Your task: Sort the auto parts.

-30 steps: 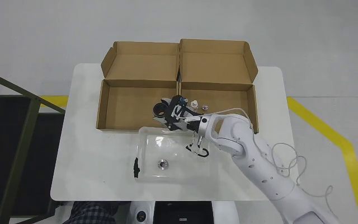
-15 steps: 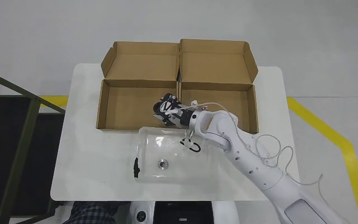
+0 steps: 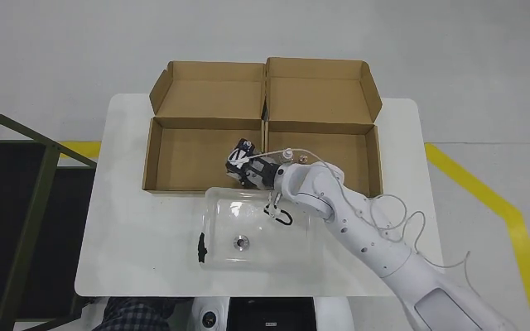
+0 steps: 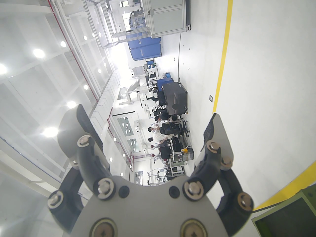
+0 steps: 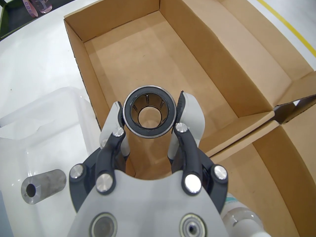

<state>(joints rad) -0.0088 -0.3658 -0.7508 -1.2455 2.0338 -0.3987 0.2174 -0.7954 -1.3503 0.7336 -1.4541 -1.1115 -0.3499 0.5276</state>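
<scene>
1. Right gripper (image 5: pixel 150 114) clamped across the bearing's (image 5: pixel 148 99) outer wall, held over a cardboard box (image 5: pixel 138 50).
2. Bearing: probably heavy, rigid, slick steel; grip the sides squarely.
3. Left gripper (image 4: pixel 148 119): fingers apart, empty.

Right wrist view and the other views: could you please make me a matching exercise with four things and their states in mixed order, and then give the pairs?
Things:
1. bearing
2. metal cylinder
3. left tool
4. cardboard box

States:
A. open, holding nothing
B. lying in the clear tray
C. gripped by the right tool
D. brown, with its lid open

Pairs: 1-C; 2-B; 3-A; 4-D
</scene>
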